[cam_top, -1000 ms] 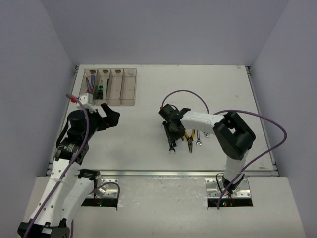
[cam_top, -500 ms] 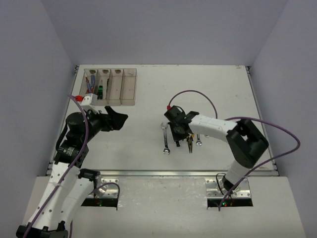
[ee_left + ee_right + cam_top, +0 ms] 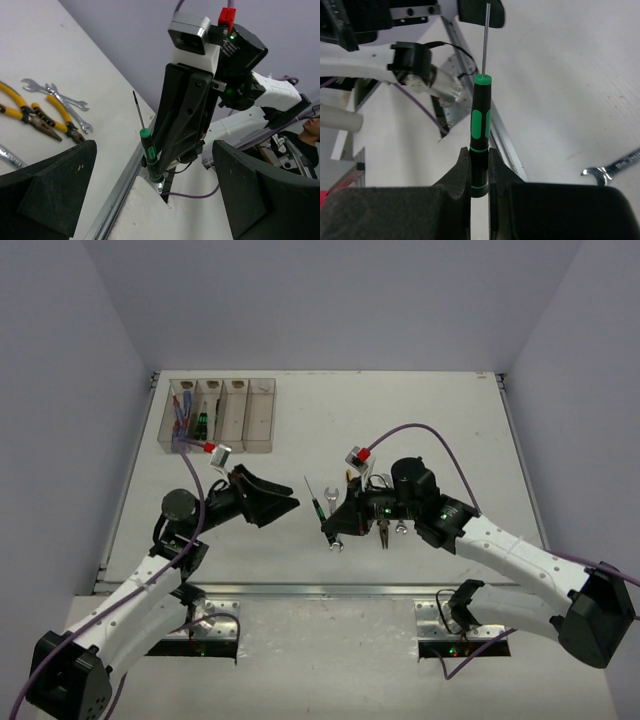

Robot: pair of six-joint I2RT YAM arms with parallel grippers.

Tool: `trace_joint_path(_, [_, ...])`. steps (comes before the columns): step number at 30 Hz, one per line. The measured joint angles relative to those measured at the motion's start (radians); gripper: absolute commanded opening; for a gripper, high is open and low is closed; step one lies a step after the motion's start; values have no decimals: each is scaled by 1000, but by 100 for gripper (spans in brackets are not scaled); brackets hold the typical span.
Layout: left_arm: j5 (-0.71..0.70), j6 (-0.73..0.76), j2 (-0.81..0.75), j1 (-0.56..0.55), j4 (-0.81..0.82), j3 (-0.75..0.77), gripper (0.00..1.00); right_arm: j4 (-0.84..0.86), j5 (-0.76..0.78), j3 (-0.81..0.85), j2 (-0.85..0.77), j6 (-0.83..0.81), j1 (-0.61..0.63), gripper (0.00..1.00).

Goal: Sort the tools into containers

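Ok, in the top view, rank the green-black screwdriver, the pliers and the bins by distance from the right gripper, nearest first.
1. Green-black screwdriver: clamped in the right gripper itself.
2. Pliers: lying just to its right.
3. Bins: far-left corner, well away.

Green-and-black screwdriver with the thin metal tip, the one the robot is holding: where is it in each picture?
Top external: the green-and-black screwdriver is near the middle, tip pointing up-left.
Left wrist: it is in the centre, tip tilted up-left.
Right wrist: it is in the centre, tip straight up.
Shared landmark: the right gripper, which is clamped on its handle in every view.
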Motion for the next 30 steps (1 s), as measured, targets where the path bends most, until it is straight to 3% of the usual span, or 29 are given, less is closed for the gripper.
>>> trace_joint_path(5, [-21, -24, 62, -89, 107, 11, 78, 93, -110, -8, -7, 30, 1, 0])
trace_joint_path(8, [-57, -26, 106, -159, 142, 18, 57, 119, -129, -8, -7, 38, 1, 0])
trace_joint_path(12, [-94, -15, 180, -241, 160, 44, 12, 133, -122, -8, -10, 42, 1, 0])
trace_joint_path(14, [-102, -8, 199, -258, 158, 53, 2, 134, -118, -8, -14, 43, 1, 0])
trace_joint_path(16, [-102, 1, 215, -262, 156, 67, 0, 135, -101, -9, -28, 43, 1, 3])
trace_joint_path(17, [-104, 6, 218, -263, 156, 75, 0, 132, -93, -10, -38, 43, 1, 20])
trace_joint_path(19, [-109, 14, 220, -264, 153, 88, 0, 125, -71, -11, -63, 39, 1, 67])
trace_joint_path(20, [-112, 21, 219, -264, 146, 97, 0, 116, -57, -11, -78, 36, 1, 99])
trace_joint_path(24, [-218, 124, 226, -264, -94, 238, 0, -19, 117, 1, -152, -3, 7, 99])
trace_joint_path(28, [-482, 268, 308, -239, -411, 525, 0, -231, 401, 34, -205, -27, 0, 99])
trace_joint_path(30, [-621, 335, 391, -165, -559, 660, 0, -319, 524, 39, -225, -43, -17, 99])
